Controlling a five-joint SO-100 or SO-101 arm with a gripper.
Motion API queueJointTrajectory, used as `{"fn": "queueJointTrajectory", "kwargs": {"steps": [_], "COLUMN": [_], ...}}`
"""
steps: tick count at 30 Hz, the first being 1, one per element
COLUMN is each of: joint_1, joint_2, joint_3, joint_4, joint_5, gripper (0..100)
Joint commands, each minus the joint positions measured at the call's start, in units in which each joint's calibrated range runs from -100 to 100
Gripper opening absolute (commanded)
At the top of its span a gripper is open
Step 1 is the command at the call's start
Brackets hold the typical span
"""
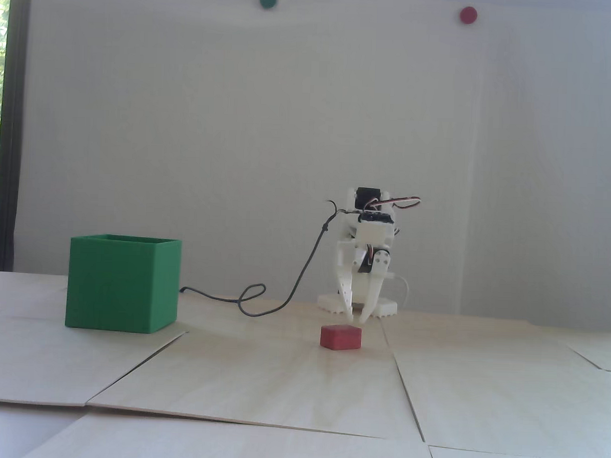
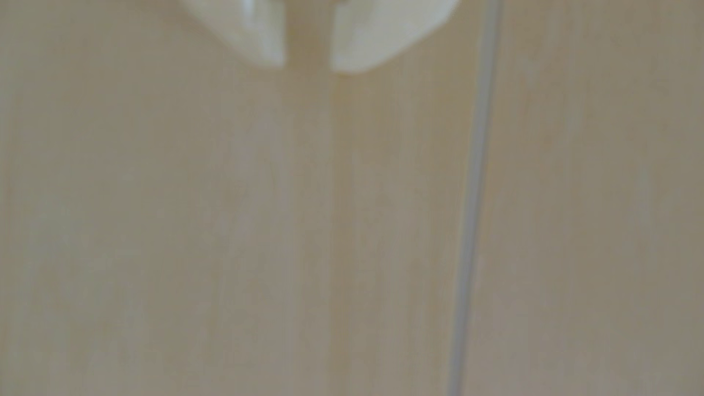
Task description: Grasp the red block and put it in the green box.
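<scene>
Red block [image 1: 341, 337] sitting on table [image 1: 280, 388], nearest camera, right of green box [image 1: 122, 282] (well apart). Tool [image 1: 357, 321] hovering just behind block, slightly parted, gripping nothing. Advice: widen the gap, come forward, straddle block before closing.

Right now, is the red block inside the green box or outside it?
Outside. In the fixed view the red block lies on the table, right of the green box, apart from it.
</scene>
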Motion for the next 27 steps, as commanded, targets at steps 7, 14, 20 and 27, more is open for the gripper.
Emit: {"fn": "queueJointTrajectory", "kwargs": {"steps": [7,14,20,27], "joint_1": [10.6,10.6,10.6,10.6], "joint_2": [-1.2,-1.2,-1.2,-1.2], "joint_3": [0.5,0.5,0.5,0.5], "joint_4": [2.0,2.0,2.0,2.0], "joint_5": [-0.1,-0.1,-0.1,-0.1], "gripper": [2,2,2,2]}}
